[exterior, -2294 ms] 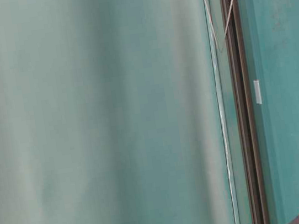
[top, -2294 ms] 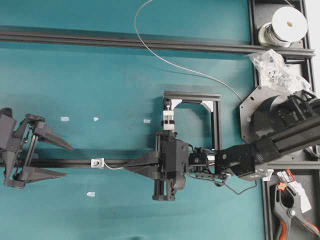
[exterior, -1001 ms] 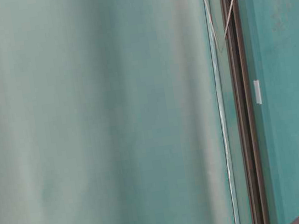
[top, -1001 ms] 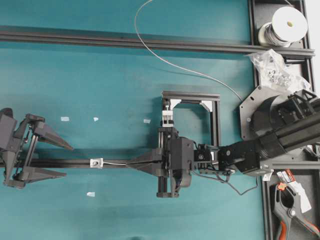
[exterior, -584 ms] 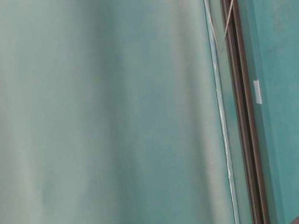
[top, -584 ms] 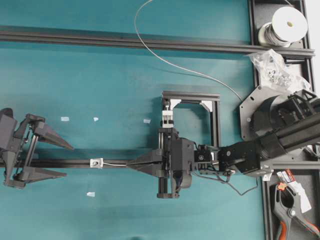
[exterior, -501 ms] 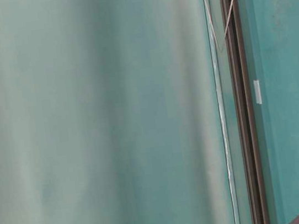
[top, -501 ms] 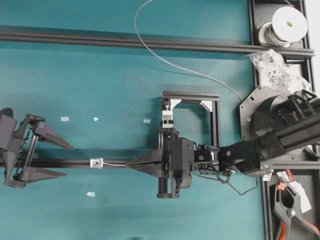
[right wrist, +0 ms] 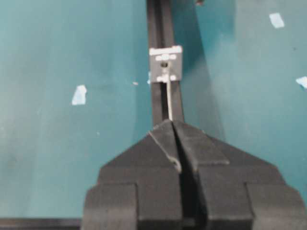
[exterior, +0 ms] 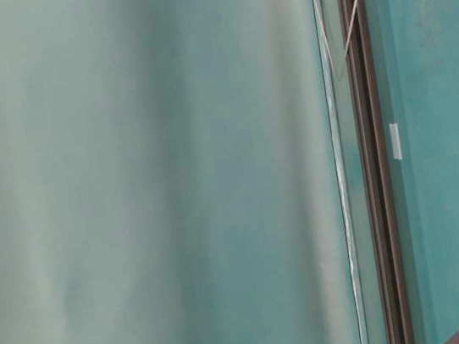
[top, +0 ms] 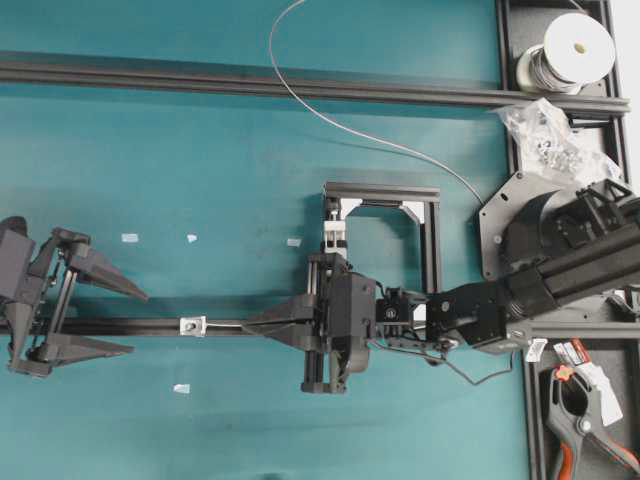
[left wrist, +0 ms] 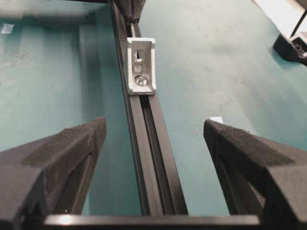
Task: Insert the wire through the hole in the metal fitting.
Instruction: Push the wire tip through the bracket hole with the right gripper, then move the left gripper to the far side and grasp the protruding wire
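The right gripper [right wrist: 173, 125] pinches the thin silvery wire [right wrist: 169, 96], whose tip meets the shiny squarish metal fitting [right wrist: 166, 63] just ahead. The left gripper [left wrist: 153, 139] gapes wide. Whether the tip enters the hole is unclear.

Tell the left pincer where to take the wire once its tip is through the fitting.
Probably on the short bare tip of the wire just past the metal fitting, coming in along the black rail, fingers either side. The left pincer already straddles that rail, open; the right pincer pinches the wire behind.

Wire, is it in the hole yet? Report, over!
Right tool shut on wire. Tip at fitting hole, not visibly through. Left tool open, empty. Nothing blocking.
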